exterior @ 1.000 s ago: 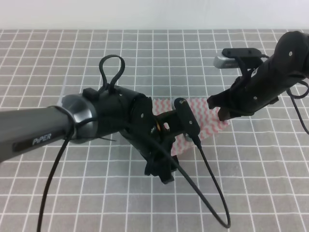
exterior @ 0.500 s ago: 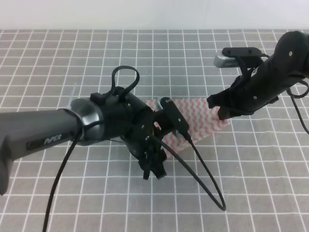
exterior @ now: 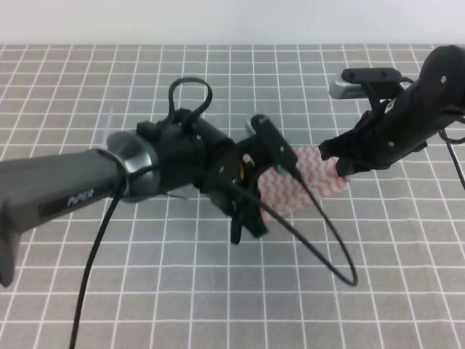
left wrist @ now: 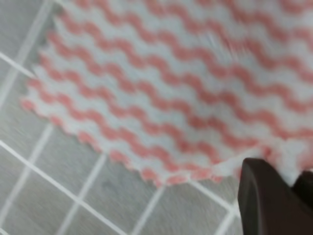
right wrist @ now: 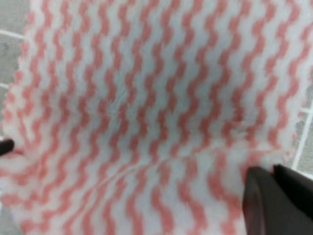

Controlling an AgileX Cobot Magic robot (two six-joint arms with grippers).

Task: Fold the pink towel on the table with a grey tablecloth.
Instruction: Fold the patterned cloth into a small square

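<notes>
Lying near mid-table, the pink towel (exterior: 301, 182) sits on the grey gridded tablecloth (exterior: 363, 291), partly hidden in the high view behind the left arm's gripper. Its visible part is bunched between the 2 arms, with a raised swell rather than a flat sheet.

Left wrist view: zigzag cloth (left wrist: 171, 88) fills the frame; the pinked edge runs diagonally over the grid, and 1 dark fingertip (left wrist: 266, 196) overlaps the edge at lower right. The left gripper (exterior: 245, 218) appears clamped on that edge, though the second finger is barely in frame.

Right wrist view: the towel (right wrist: 146, 98) bows up in a crease; 2 dark fingers (right wrist: 266, 196) sit together at its lower right corner, pinching the cloth. In the high view the right gripper (exterior: 336, 166) is at the towel's right edge. A silver-and-black object (exterior: 363, 81) shows behind the right arm; cannot identify it.

Risks, judged:
- Thin cloth could slip from either pinch if the arms pull apart.
- Uneven travel of the 2 corners would skew the fold.
- The slack middle may wrinkle under the folded layer.
</notes>
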